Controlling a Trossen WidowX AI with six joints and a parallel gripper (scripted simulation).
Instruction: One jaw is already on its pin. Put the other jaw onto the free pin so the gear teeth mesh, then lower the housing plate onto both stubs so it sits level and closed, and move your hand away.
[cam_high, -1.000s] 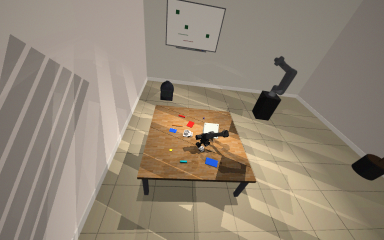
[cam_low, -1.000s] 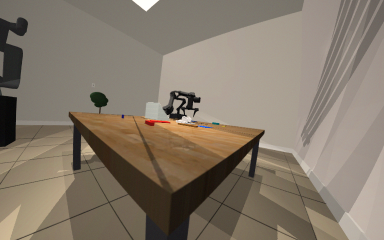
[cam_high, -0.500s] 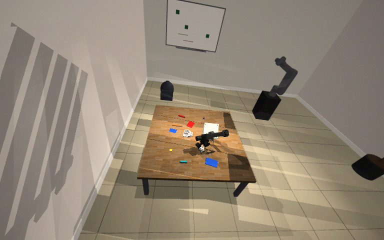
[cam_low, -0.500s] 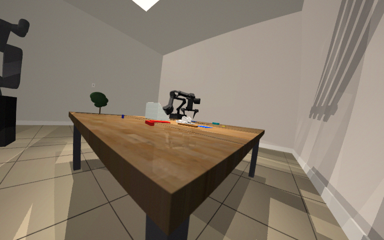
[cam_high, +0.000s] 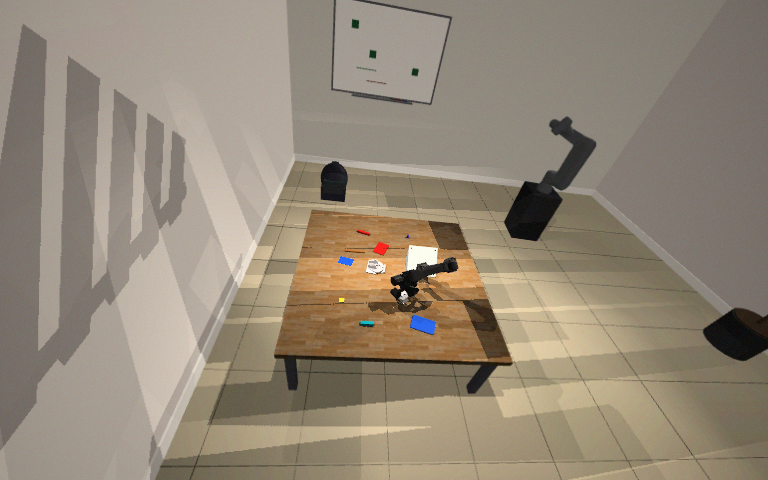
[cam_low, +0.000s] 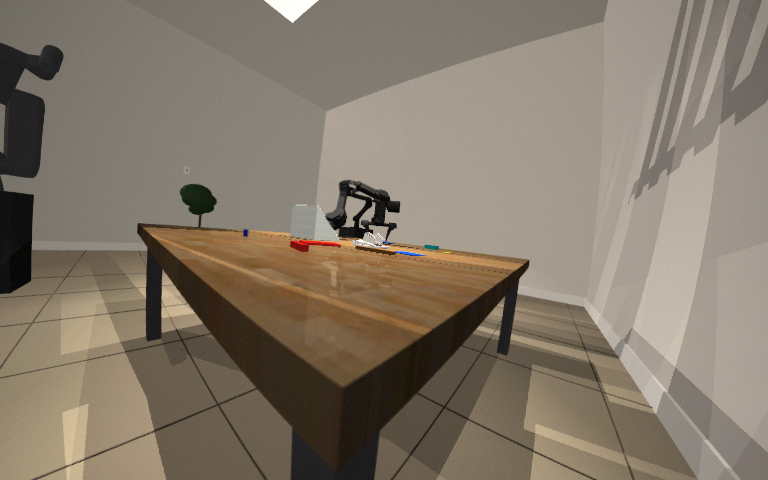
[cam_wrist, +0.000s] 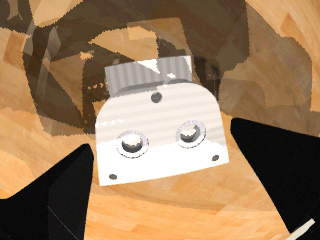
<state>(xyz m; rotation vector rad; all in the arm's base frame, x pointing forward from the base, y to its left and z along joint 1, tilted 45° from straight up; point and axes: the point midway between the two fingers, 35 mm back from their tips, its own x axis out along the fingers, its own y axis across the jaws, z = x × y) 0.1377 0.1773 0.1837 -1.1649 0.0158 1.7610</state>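
Note:
The white housing plate (cam_high: 403, 298) (cam_wrist: 160, 162), with a rounded edge and two ringed round holes, is below my gripper (cam_high: 404, 292) (cam_low: 378, 228) (cam_wrist: 163, 138). My gripper is open and empty, and in the wrist view its black fingertips stand at either side of the plate, with a gap at each side. A ribbed grey-white part (cam_wrist: 145, 80) shows at the plate's rounded edge. The white assembly (cam_high: 375, 267) (cam_low: 370, 241) sits apart from the plate, nearer the table's middle. Its jaws, pins and gear teeth are too small to tell apart.
A white box-like thing (cam_high: 421, 253) (cam_low: 305, 221) stands beside the arm. A red piece (cam_high: 381, 248), a blue piece (cam_high: 346, 260) and a thin brown stick (cam_high: 355, 250) lie around the assembly. A blue slab (cam_high: 423, 324), a teal bar (cam_high: 367, 323) and a yellow square (cam_high: 341, 300) also lie on the table.

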